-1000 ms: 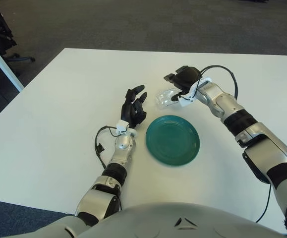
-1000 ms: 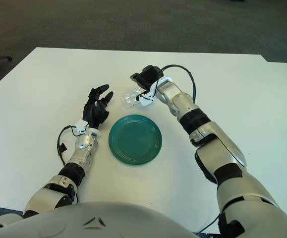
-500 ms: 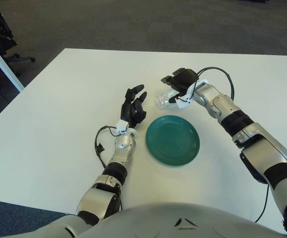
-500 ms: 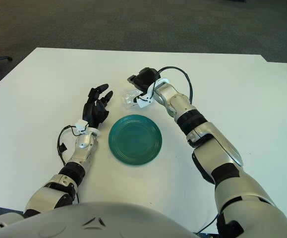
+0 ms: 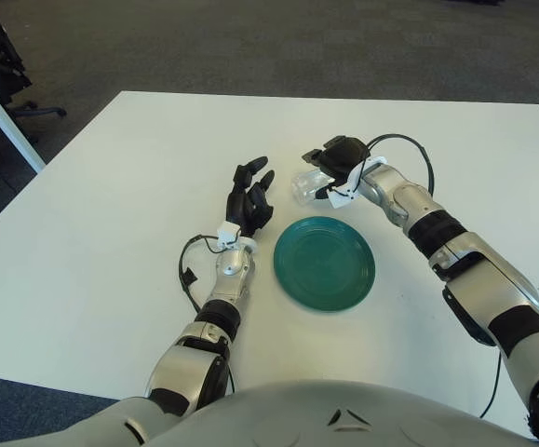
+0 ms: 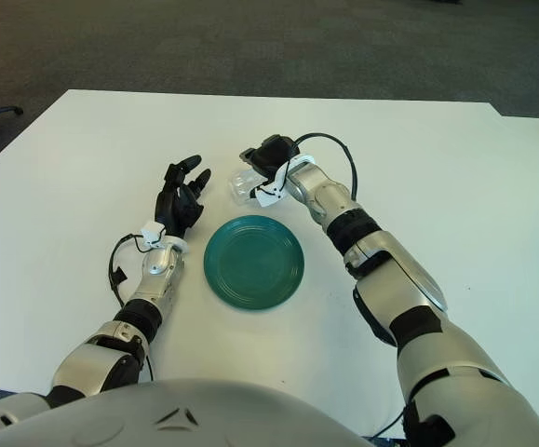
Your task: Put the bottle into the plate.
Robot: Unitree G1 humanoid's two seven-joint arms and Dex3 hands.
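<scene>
A small clear plastic bottle [image 5: 306,183] shows just beyond the far rim of the round teal plate [image 5: 324,263] on the white table. My right hand [image 5: 336,163] is open around the bottle's right end and does not hold it yet. The bottle's left end sticks out of the hand [image 6: 241,183]. My left hand [image 5: 250,199] stands to the left of the plate with its black fingers spread and nothing in them. Plate and bottle are apart.
The white table [image 5: 111,205] runs wide on every side of the plate. A black cable [image 5: 187,270] loops beside my left forearm. Dark carpet lies beyond the far edge, with another table's leg [image 5: 4,116] at the far left.
My right hand has shifted a little to the left and nearer to me; the bottle has stayed in place. My left hand has barely moved.
</scene>
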